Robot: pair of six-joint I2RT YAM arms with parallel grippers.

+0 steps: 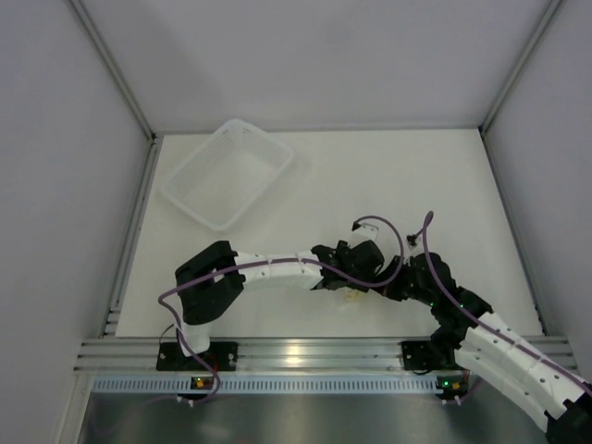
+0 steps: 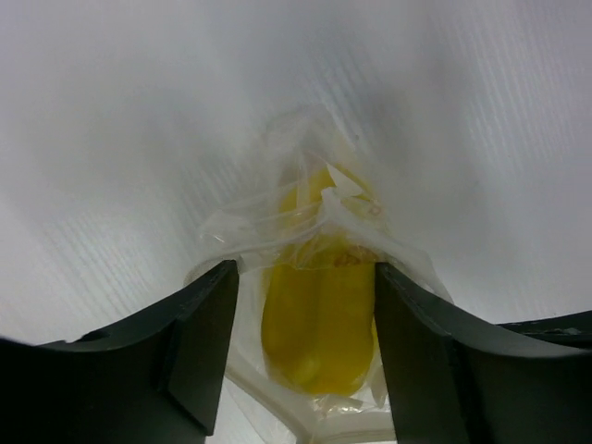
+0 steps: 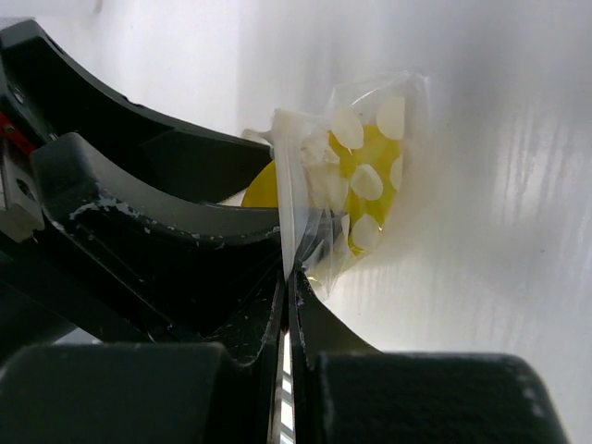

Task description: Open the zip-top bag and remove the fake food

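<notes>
Judged light, limp and slippery, the zip-top bag [image 3: 412,97] is pinched at its film edge by the closed right tool [image 3: 287,277] and straddled by the left tool [image 2: 305,277], whose grip cannot be told.

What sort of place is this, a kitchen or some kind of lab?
Most likely a robot test cell in a lab, not a kitchen: a white table boxed in by plain panels, two robot arms bolted to a metal rail, and fake food in a zip-top bag.

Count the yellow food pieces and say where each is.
1: the fake food lies inside the zip-top bag, between the left gripper's fingers. The crinkled plastic could hide more.
</notes>
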